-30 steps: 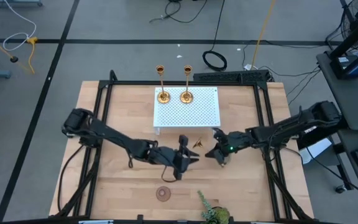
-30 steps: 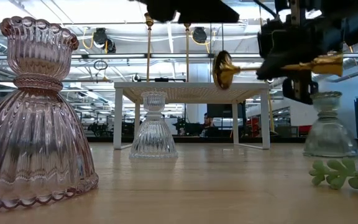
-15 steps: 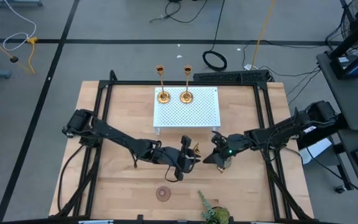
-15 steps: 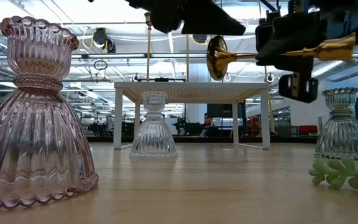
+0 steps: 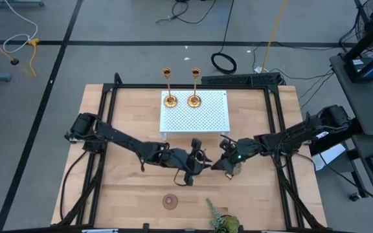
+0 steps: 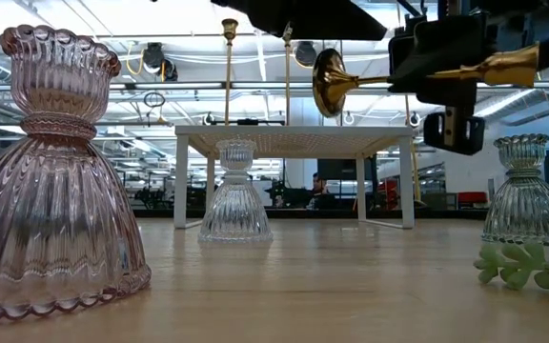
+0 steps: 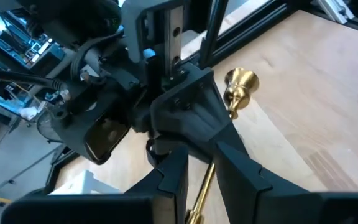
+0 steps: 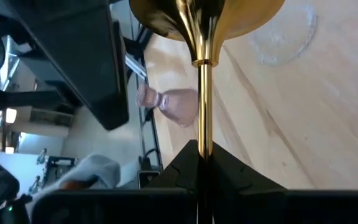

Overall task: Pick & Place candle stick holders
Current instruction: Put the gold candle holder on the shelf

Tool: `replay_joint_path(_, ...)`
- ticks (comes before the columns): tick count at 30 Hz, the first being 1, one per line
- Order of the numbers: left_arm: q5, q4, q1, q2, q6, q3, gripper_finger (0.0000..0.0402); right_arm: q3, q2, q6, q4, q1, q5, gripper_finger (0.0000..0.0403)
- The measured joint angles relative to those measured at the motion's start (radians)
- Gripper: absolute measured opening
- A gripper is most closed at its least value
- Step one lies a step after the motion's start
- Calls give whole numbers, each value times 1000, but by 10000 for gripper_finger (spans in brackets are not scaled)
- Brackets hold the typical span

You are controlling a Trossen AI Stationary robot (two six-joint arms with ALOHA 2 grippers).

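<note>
My right gripper (image 5: 224, 162) is shut on a gold candlestick (image 6: 417, 74) and holds it on its side above the table's middle. Its round base (image 6: 330, 83) points toward my left gripper (image 5: 199, 162). That gripper is open, with its fingers above the candlestick (image 7: 202, 186); I cannot tell whether they touch it. Two more gold candlesticks (image 5: 169, 98) (image 5: 194, 98) stand by their bases on the white perforated stand (image 5: 196, 115). Pink (image 6: 55, 181), clear (image 6: 236, 191) and greenish (image 6: 527, 191) glass holders stand on the table. My right gripper pinches the candlestick's thin stem (image 8: 204, 134) between its two fingers, nearer the base than the cup end (image 6: 513, 65). The fingers lie along the stem. The candlestick is lifted clear, nearly level, with the cup end a little higher.
A green leafy sprig (image 5: 220, 221) lies at the near edge beside the pink holder (image 5: 169, 201). The white stand fills the far middle. A black frame (image 5: 109, 103) runs round the table.
My left gripper has hardly moved and is now near the candlestick's base end. My right gripper has raised the candlestick a little and brought it toward the left gripper, tipping its cup end slightly up.
</note>
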Motion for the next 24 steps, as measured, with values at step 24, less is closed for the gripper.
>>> replay_joint_path(24,-25,-642,-18,0,-93,309,86,0,1,-24,-37,-63,2,9)
